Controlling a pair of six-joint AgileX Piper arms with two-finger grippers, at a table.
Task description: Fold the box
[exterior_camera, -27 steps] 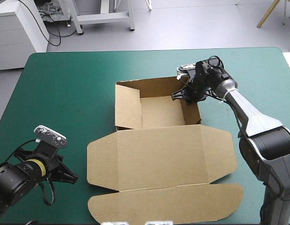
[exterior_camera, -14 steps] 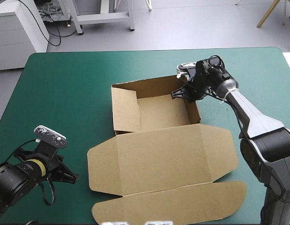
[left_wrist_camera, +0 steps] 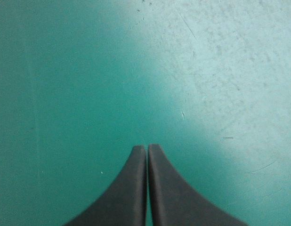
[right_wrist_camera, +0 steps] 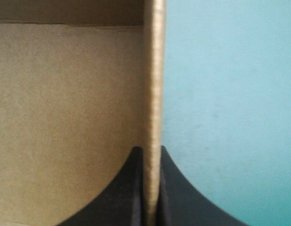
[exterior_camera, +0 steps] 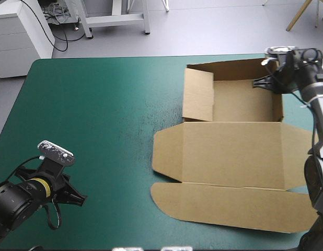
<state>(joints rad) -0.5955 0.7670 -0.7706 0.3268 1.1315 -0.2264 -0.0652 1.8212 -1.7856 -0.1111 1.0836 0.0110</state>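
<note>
The brown box [exterior_camera: 232,151] lies at the table's right side as an open tray with raised walls at the far end and its lid spread flat toward the near edge. My right gripper [exterior_camera: 267,82] is at the tray's right wall, shut on it; in the right wrist view the wall's edge [right_wrist_camera: 153,94] stands between the black fingers [right_wrist_camera: 136,188], tray floor on one side and teal-green cover on the other. My left gripper [exterior_camera: 78,197] hovers well above the table at the near left corner, shut and holding nothing, with only bare cover ahead of it [left_wrist_camera: 146,149].
The tray's far right corner sits close to the table's far right edge [exterior_camera: 308,55]. The lid's rounded front flap [exterior_camera: 234,206] reaches near the front edge. Bare teal-green cover [exterior_camera: 99,115] spans the left and middle.
My right gripper has dragged the box from the table's middle far to the right and slightly away, turning it a little. The left arm has not moved.
</note>
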